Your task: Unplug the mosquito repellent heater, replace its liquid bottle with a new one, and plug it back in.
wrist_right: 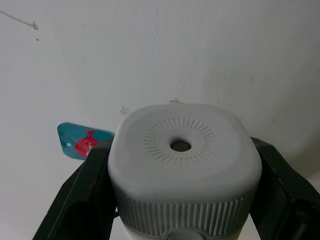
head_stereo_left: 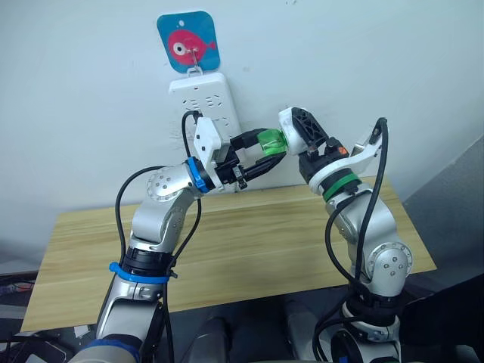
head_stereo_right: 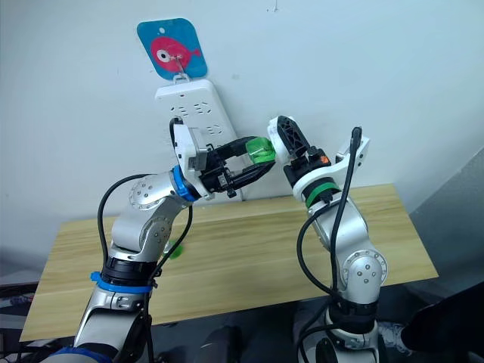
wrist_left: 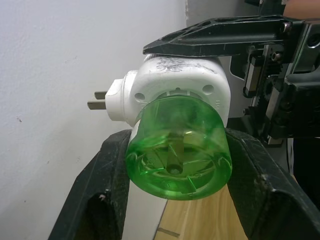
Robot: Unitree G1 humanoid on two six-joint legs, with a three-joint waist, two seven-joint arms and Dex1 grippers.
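- The small white rounded plastic mosquito repellent heater (wrist_left: 175, 85) is held in the air between the two grippers, above the far edge of the light wooden desk (head_stereo_left: 249, 242) and touching neither the desk nor the wall.
- The right gripper (wrist_right: 182, 200) is clamped on the heater's white body, one black finger pressed to each side; the ribbed top face with its round vent hole faces back toward the right wrist camera.
- A translucent green liquid bottle (wrist_left: 177, 150) is seated in the heater's underside, its round base pointing toward the left gripper.
- The left gripper (wrist_left: 175, 165) is closed on that green bottle, with a black finger against each side of it.
- The heater's two metal prongs (wrist_left: 97, 100) stick out sideways from both grippers into free air, with a clear gap between them and the wall.
- The long white wall power strip (head_stereo_left: 203, 98) hangs on the wall just behind and above the left gripper, under a blue square hook plate with a pink fish (head_stereo_left: 187, 41).
- A small green object (head_stereo_right: 175, 249) lies on the desk below the left arm; what it is cannot be told.
- The desk surface beneath both grippers is open wood out to its near edge.
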